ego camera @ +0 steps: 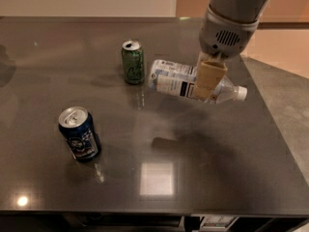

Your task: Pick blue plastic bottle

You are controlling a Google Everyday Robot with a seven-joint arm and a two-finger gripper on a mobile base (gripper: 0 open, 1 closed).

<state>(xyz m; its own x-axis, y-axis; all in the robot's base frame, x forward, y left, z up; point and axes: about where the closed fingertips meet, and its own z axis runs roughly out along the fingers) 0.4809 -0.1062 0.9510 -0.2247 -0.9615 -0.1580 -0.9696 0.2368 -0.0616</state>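
The blue plastic bottle (176, 79), clear with a pale blue-and-white label and a white cap pointing right, hangs horizontally in the air above the dark table (159, 178). Its shadow lies on the table below it. My gripper (208, 81) comes down from the upper right and is shut on the bottle near its neck end, with a tan finger (207, 79) across the front of it.
A green soda can (133, 62) stands upright just left of the bottle's base. A dark blue soda can (78, 133) stands at the front left. The table's right edge runs close to the arm, with floor beyond it.
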